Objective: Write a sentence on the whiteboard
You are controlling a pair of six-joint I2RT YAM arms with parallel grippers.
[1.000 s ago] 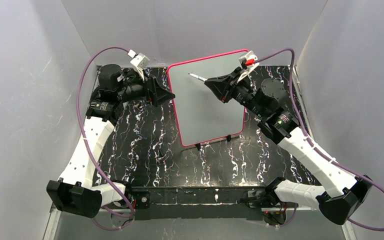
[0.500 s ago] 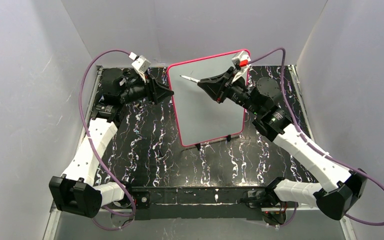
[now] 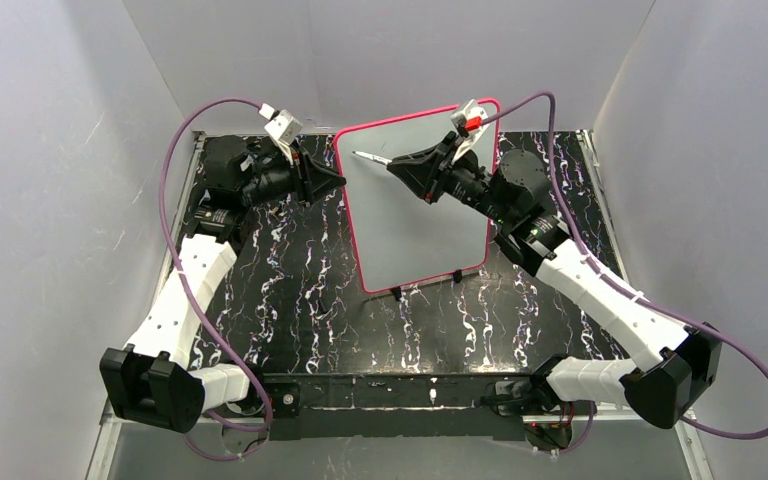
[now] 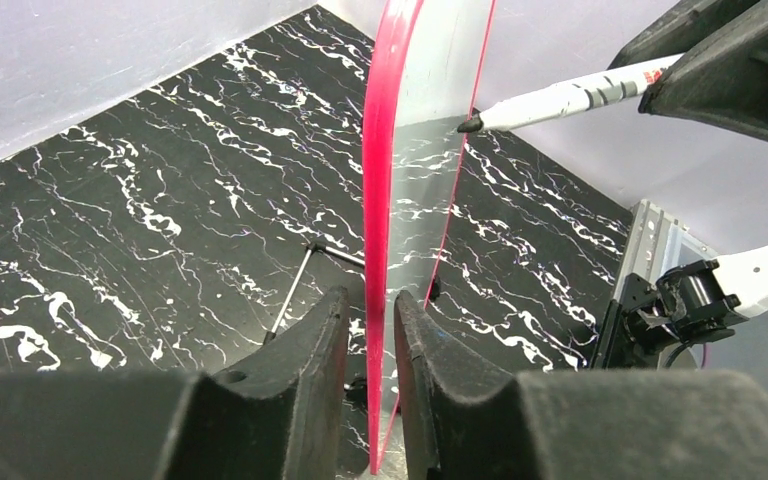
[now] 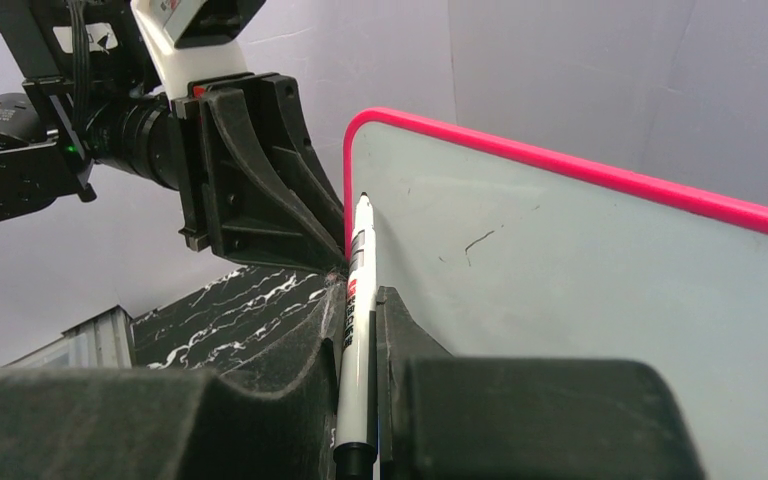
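The whiteboard (image 3: 415,205) stands upright on the black marbled table, pink-framed, on small black feet. My left gripper (image 3: 340,182) is at its left edge. In the left wrist view its jaws (image 4: 372,295) stand close on either side of the pink frame (image 4: 375,200), with slivers of gap showing. My right gripper (image 3: 392,166) is shut on a white marker (image 5: 358,270). The marker's dark tip (image 4: 465,125) is at the board's face near the upper left corner; I cannot tell if it touches. The sentence is not in view; only a short dark stroke (image 5: 478,240) shows.
Grey walls close in the table (image 3: 290,290) at the back and both sides. The board's wire stand leg (image 4: 295,290) reaches back from its left edge. The right arm (image 3: 600,290) crosses in front of the board's right side.
The left jaws have narrowed onto the board's left edge. The right gripper has carried the marker slightly leftward, closer to the board's upper left corner.
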